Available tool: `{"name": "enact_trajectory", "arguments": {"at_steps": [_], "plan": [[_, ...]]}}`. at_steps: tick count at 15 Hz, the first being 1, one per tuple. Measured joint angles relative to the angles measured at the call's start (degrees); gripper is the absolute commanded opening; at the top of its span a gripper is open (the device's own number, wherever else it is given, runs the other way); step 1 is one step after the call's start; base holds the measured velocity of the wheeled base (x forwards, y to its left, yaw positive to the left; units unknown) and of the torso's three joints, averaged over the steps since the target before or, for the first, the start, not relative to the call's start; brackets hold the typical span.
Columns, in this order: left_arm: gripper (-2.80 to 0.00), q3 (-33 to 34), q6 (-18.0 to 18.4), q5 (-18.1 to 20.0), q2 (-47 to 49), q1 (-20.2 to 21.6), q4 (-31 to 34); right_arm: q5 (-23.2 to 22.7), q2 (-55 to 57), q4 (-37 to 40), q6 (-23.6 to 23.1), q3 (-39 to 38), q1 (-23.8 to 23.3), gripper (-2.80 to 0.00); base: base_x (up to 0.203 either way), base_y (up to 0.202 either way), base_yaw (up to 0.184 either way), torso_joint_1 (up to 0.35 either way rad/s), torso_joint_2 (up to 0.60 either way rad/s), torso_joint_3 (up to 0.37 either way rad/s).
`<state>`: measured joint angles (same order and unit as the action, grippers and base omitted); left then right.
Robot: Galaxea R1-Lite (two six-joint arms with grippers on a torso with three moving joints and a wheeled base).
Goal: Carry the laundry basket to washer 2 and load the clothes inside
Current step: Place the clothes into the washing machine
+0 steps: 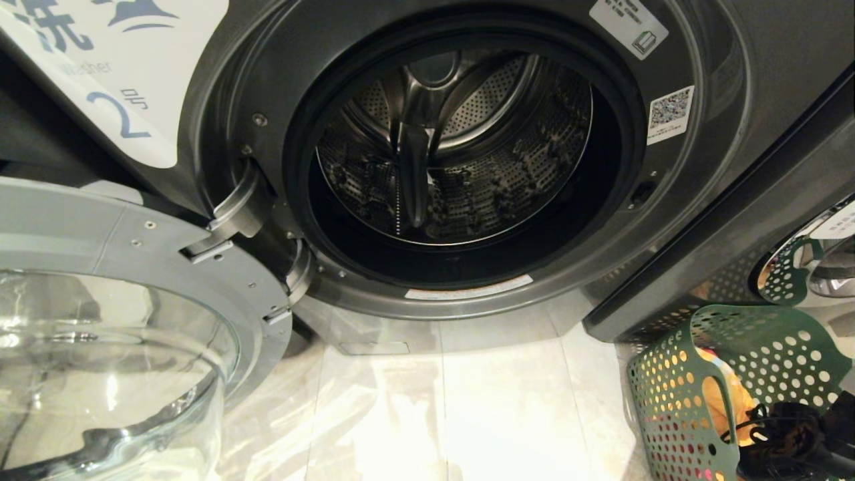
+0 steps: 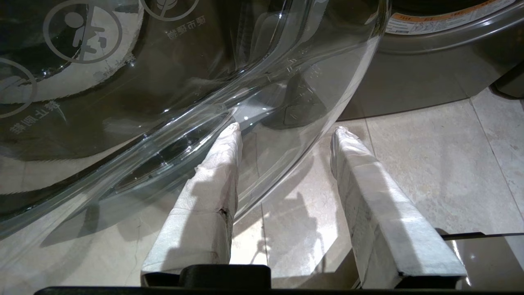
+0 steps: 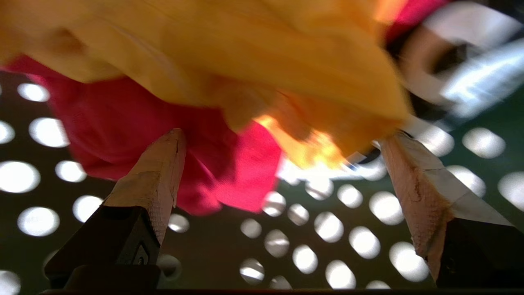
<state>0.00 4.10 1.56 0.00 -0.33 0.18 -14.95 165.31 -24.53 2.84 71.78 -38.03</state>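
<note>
Already, washer 2 is standing open with its drum empty, and the laundry basket is sitting beside it on the floor. Inside the basket, the right tool is spreading wide, released, around the clothes, gripping nothing yet; the left tool is idling, half-open, by the glass door. Loading is all left.

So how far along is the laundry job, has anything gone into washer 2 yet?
Done: the laundry basket stands on the floor beside washer 2, whose door is swung wide open. In hand: the right hand is down inside the basket, open, with the yellow garment and red garment just ahead of its fingers, not yet gripped. Left: everything, since the drum looks empty. The left hand waits open by the door glass.
</note>
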Motion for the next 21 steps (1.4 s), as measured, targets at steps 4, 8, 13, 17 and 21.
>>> {"name": "enact_trajectory", "arguments": {"at_steps": [4, 8, 13, 17, 21], "plan": [[-2.8, 0.0, 0.0, 0.0, 0.0, 0.0, 0.0, -5.8, 3.2, -0.2, -0.3, 2.0, 0.0, 0.0, 0.0, 0.0, 0.0, 0.0, 0.0, 0.0], [-2.8, 0.0, 0.0, 0.0, 0.0, 0.0, 0.0, -5.0, 6.8, -4.6, -0.6, 2.9, -0.1, 0.0, 0.0, 0.0, 0.0, 0.0, 0.0, 0.0], [-2.8, 0.0, 0.0, 0.0, 0.0, 0.0, 0.0, 0.2, 8.6, -7.0, -2.9, 4.7, -0.1, 0.0, 0.0, 0.0, 0.0, 0.0, 0.0, 0.0], [-2.8, 0.0, 0.0, 0.0, 0.0, 0.0, 0.0, -0.5, 10.2, -6.7, -2.3, 5.5, -0.1, 0.0, 0.0, 0.0, 0.0, 0.0, 0.0, 0.0], [-2.8, 0.0, 0.0, 0.0, 0.0, 0.0, 0.0, -1.7, 10.6, -6.7, -1.6, 5.7, 0.1, 0.0, 0.0, 0.0, 0.0, 0.0, 0.0, 0.0]]}}
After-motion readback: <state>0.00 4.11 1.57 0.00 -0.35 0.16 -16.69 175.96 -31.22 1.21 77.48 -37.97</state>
